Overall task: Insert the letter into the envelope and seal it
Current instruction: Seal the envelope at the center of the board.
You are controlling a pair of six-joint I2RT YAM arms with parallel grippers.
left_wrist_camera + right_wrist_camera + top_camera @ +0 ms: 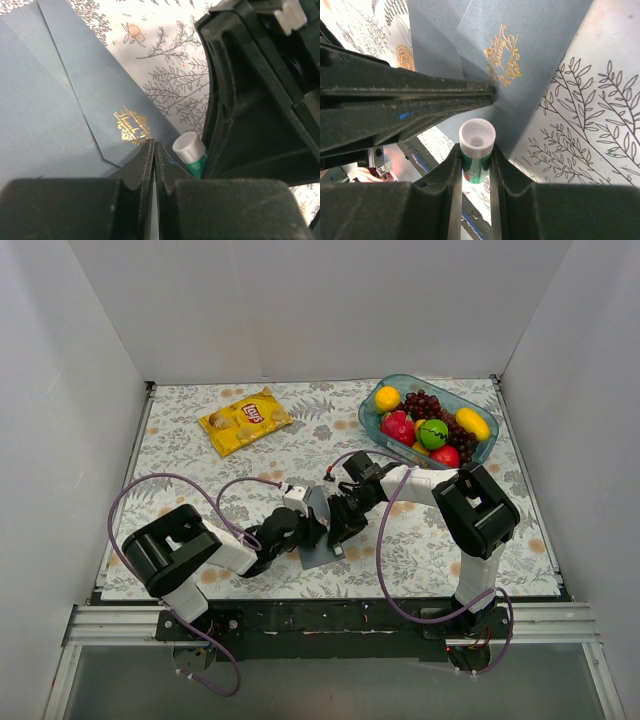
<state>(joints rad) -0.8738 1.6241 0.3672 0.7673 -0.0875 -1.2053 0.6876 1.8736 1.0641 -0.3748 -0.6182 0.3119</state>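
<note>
The grey-blue envelope (316, 546) lies on the floral cloth between my arms. Its pointed flap with gold script (132, 126) lies down on it and also shows in the right wrist view (503, 59). My left gripper (154, 148) is shut, its fingertips at the flap's point; in the top view it is at the envelope (314, 528). My right gripper (476, 156) is shut on a green glue stick with a white cap (477, 142), right beside the left fingers (420, 100). The stick also shows in the left wrist view (191, 151). The letter is not in view.
A yellow crisp bag (245, 420) lies at the back left. A blue bowl (371, 424) of fruit stands at the back right. White walls close in three sides. A metal rail (320, 622) runs along the near edge.
</note>
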